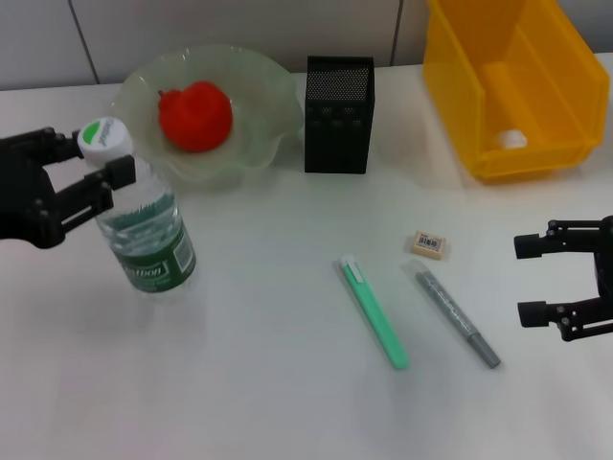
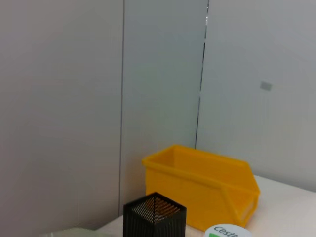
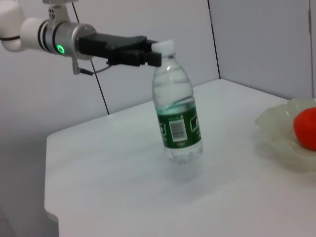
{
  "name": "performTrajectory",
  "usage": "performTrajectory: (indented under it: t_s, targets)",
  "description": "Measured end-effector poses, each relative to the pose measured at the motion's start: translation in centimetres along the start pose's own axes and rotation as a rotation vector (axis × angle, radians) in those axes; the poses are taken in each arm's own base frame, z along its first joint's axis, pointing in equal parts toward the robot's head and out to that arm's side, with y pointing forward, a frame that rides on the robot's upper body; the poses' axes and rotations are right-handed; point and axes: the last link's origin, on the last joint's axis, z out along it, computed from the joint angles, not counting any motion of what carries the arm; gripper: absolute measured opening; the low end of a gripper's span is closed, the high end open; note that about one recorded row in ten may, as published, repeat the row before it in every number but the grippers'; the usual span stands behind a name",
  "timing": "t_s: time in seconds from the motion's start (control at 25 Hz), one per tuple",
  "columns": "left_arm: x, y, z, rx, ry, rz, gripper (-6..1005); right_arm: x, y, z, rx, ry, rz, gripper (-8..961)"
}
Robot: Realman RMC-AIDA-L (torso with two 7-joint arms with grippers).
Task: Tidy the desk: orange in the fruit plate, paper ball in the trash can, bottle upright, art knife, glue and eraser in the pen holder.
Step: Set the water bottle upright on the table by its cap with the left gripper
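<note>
The bottle (image 1: pixel 146 222) stands upright at the left of the white surface (image 1: pixel 268 364), and the left hand (image 1: pixel 94 164) sits at its neck, fingers spread either side just under the white cap (image 1: pixel 103 137); whether they touch it I cannot tell. The orange (image 1: pixel 195 116) lies in the fruit plate (image 1: pixel 263 115) behind it. The pen holder (image 1: pixel 338 115) stands beside the plate, the trash can (image 1: pixel 512 86) further right. The eraser (image 1: pixel 428 243), a green pen-shaped tool (image 1: pixel 374 311) and a grey one (image 1: pixel 457 317) lie loose on the surface. The right hand (image 1: pixel 536 280) hovers wide open, near the right edge.
</note>
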Motion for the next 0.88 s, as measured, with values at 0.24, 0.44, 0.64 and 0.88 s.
performTrajectory:
  t_s: [0.24,0.44,0.64,0.88]
  targets:
    - [-1.1,-0.1,0.1,-0.01,-0.003,-0.004,452,0.0,0.1,0.2,-0.006,0.0,0.001,807]
    - [-2.2,0.0,0.1,-0.016,0.013,-0.002,454,0.0,0.1,0.3,-0.009,0.002,0.0,806]
    - [-3.3,-0.1,-0.2,-0.012,0.02,-0.016,455,0.0,0.1,0.3,-0.01,0.001,-0.001,806]
    - [-4.3,-0.1,0.2,-0.021,0.01,-0.021,456,0.0,0.1,0.4,-0.012,0.0,-0.004,805]
